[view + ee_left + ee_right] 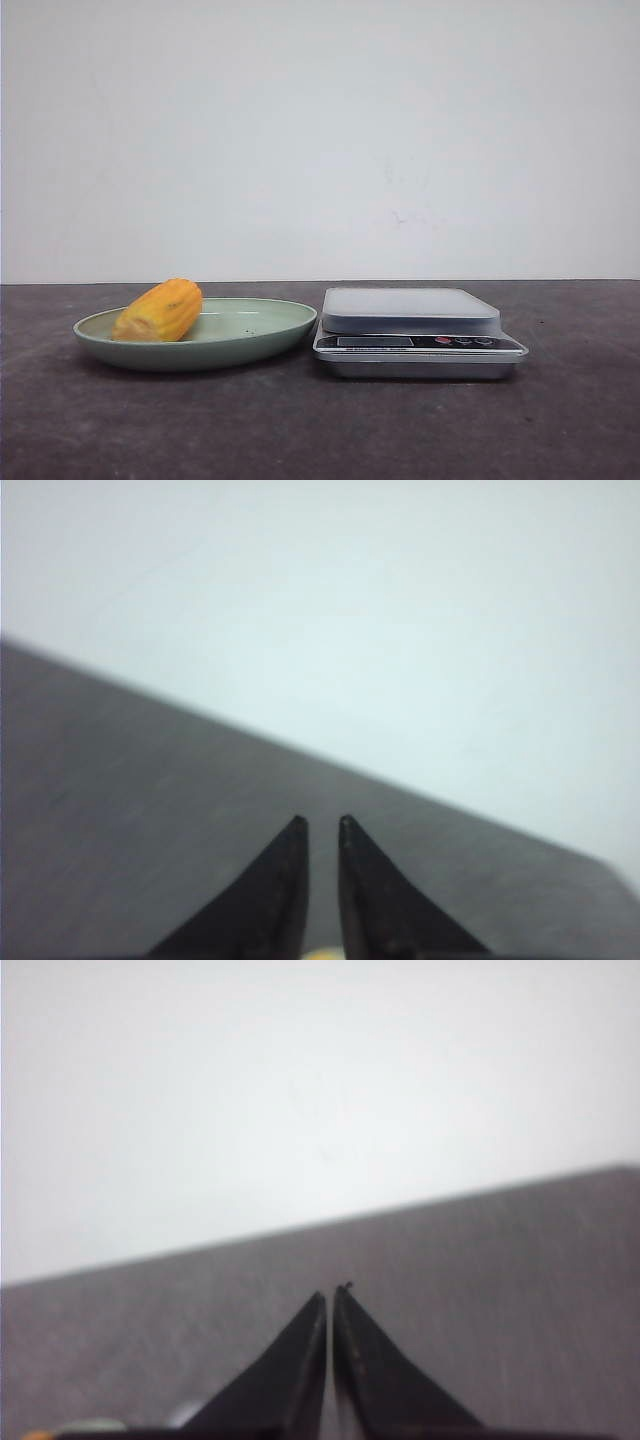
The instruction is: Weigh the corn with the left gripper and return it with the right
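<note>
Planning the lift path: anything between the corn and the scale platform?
Nothing tall. The corn lies in the green plate, and the scale sits right beside it with an empty platform. Only the plate's low right side lies between.

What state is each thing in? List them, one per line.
corn: lying on its side in the plate, not gripped.
plate: on the table, left of the scale, holding the corn.
scale: platform bare, display unreadable.
left gripper: nearly shut with a narrow gap, holding nothing, above the table.
right gripper: shut, empty, above the table.
</note>
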Controlling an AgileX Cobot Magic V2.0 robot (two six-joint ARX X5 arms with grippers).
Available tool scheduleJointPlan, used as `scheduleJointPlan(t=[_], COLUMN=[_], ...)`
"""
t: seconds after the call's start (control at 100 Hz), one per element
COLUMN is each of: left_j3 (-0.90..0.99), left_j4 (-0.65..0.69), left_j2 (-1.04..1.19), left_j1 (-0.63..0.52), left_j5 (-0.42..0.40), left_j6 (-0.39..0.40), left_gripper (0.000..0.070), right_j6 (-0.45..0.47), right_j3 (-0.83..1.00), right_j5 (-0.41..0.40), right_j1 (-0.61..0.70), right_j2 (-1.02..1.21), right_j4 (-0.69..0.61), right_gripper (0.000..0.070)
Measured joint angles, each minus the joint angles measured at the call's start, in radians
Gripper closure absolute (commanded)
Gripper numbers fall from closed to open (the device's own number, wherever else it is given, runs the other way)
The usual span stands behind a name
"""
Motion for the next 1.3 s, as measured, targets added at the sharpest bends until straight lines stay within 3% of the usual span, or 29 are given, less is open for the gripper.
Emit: scheduleJointPlan(t=[0.03, 0.06, 0.1, 0.33, 0.51, 0.95, 1.3], left_j3=[0.047, 0.091, 0.142, 0.287, 0.327, 0.327, 0.327], left_j4=[-0.014, -0.03, -0.052, -0.169, -0.169, -0.177, -0.177], left_j2=[0.029, 0.054, 0.083, 0.169, 0.255, 0.657, 0.99], left_j1=[0.0, 0.0, 0.0, -0.042, -0.15, -0.475, -0.513], left_j5=[0.023, 0.04, 0.057, 0.094, 0.086, -0.218, -0.299], left_j6=[0.0, 0.0, 0.0, 0.002, 0.026, 0.145, 0.155], left_gripper=[0.0208, 0.02, 0.0201, 0.0201, 0.0201, 0.0199, 0.0199], right_j6=[0.0, -0.002, -0.008, -0.027, -0.032, -0.053, -0.06], right_j3=[0.047, 0.091, 0.143, 0.294, 0.33, 0.33, 0.33], right_j5=[-0.005, -0.011, -0.027, -0.075, -0.13, -0.135, -0.135], right_j1=[0.0, 0.001, 0.003, 0.045, 0.053, 0.055, 0.055], right_j2=[0.024, 0.046, 0.071, 0.143, 0.179, 0.185, 0.185], right_j4=[-0.011, -0.021, -0.036, -0.134, -0.193, -0.24, -0.282], right_gripper=[0.0351, 0.0239, 0.0191, 0.019, 0.019, 0.0189, 0.0189])
